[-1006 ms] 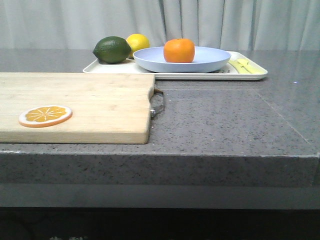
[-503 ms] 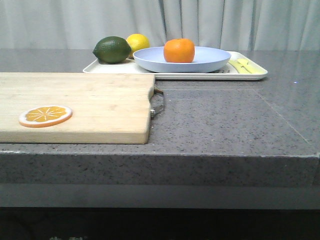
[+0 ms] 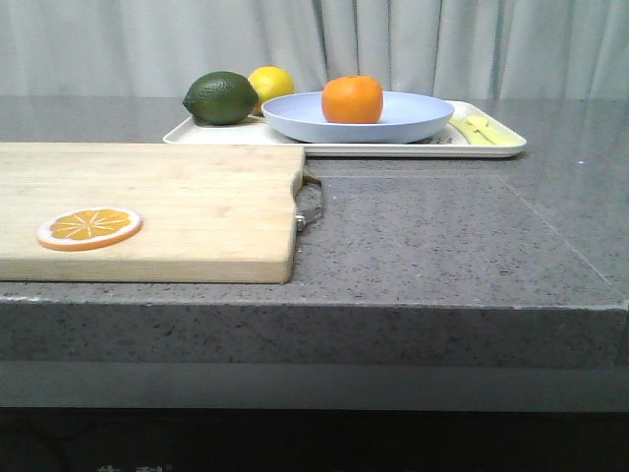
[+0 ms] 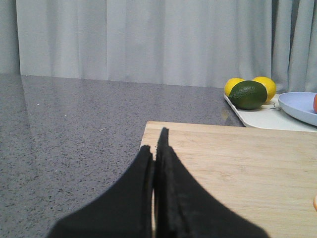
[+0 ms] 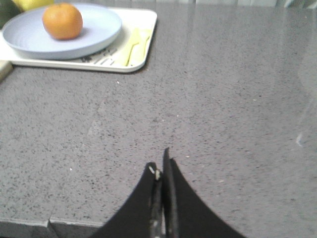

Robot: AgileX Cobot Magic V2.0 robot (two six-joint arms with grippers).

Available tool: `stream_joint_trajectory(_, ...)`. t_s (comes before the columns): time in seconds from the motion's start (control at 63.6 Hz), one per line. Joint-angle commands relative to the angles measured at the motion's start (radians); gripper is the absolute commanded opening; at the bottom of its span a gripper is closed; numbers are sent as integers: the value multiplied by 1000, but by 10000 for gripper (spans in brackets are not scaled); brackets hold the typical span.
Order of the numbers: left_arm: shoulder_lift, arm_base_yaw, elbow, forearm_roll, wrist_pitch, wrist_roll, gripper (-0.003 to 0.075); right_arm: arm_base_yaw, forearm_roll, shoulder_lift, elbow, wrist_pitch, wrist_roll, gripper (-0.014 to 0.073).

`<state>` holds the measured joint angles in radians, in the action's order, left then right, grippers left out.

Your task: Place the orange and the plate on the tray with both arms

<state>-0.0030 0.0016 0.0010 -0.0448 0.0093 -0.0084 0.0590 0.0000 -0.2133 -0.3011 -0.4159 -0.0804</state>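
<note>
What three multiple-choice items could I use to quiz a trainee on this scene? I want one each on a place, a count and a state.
1. Where is the orange?
A. on the plate
B. on the cutting board
C. on the bare counter

2. How many yellow lemons sit behind the green fruit in the left wrist view?
A. none
B. one
C. two

3. How is the right gripper?
A. shut and empty
B. shut on the orange
C. wide open

Answers: 1 A, the fruit rests in the plate on the tray. 2 C, two yellow rounds show there. 3 A, its fingers meet over bare counter.
</note>
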Motion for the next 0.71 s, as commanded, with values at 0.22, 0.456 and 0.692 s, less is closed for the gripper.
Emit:
stream_joint_trajectory(0.22,-23,0,5,-10,-84,-8,-18,-27,45,190,268,340,13,-62)
stream_joint_trajectory(0.456,-23,0,5,-10,-84,-8,-18,-27,40,246,324,371,13,-62)
stream_joint_trajectory(0.692,-23,0,5,-10,-84,-8,-18,-27,33,246,324,363,13,-62)
